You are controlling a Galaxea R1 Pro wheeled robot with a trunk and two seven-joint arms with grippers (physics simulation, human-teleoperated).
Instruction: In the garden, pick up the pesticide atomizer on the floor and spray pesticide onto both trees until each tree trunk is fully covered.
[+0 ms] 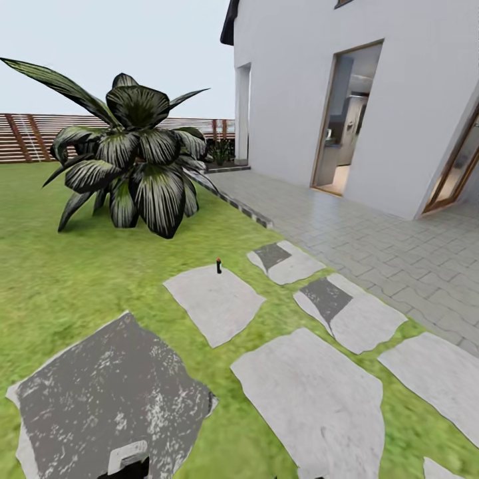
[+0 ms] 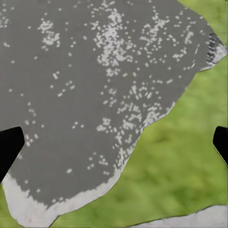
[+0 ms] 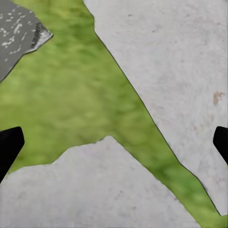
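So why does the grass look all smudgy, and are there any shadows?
Head view: flat, even light, hardly any shadows, and the house walls lean from lens distortion; the tiny pesticide atomizer is too small for detail. Left wrist view: the grass is a soft blur, the dark stepping stone speckled. Right wrist view: pale stones sharp-edged, grass smeared.

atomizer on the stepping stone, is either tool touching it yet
Apart. The head view shows the atomizer standing alone on a pale stepping stone, far ahead of the robot, with lawn and stones between.
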